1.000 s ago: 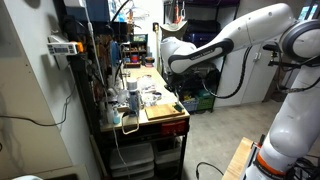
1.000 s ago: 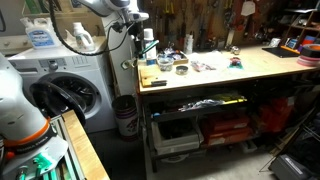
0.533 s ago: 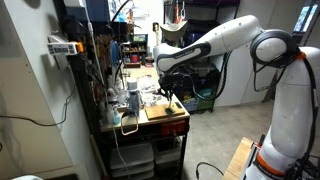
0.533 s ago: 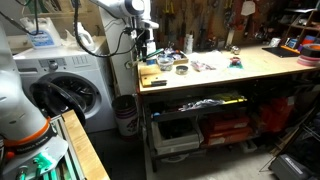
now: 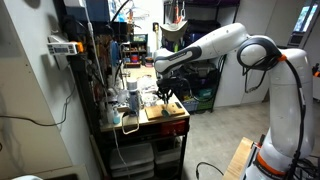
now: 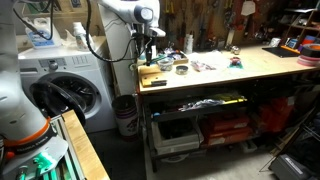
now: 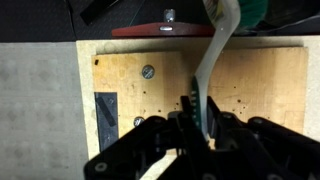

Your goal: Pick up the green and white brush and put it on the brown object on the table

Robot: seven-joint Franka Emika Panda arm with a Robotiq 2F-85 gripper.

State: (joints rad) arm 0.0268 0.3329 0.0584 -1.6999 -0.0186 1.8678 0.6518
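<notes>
My gripper (image 7: pixel 200 116) is shut on the white handle of the green and white brush (image 7: pixel 216 50). The brush's green head (image 7: pixel 256 10) points to the top of the wrist view. Directly beneath lies the brown object (image 7: pixel 270 90), a flat tan board with small dark specks. In both exterior views the gripper (image 5: pixel 165 92) (image 6: pixel 148 55) hangs just above the board (image 5: pixel 160 113) (image 6: pixel 152 76) at the end of the workbench. I cannot tell whether the brush touches the board.
The board carries a black rectangular patch (image 7: pixel 106 108) and a round metal fastener (image 7: pixel 148 71). A red strip (image 7: pixel 170 30) runs along its far edge. A small bowl (image 6: pixel 181 69) and clutter sit further along the bench. A washing machine (image 6: pixel 70 92) stands beside the bench end.
The arm has swung in from beside the bench and lowered. The gripper now hangs over the board.
</notes>
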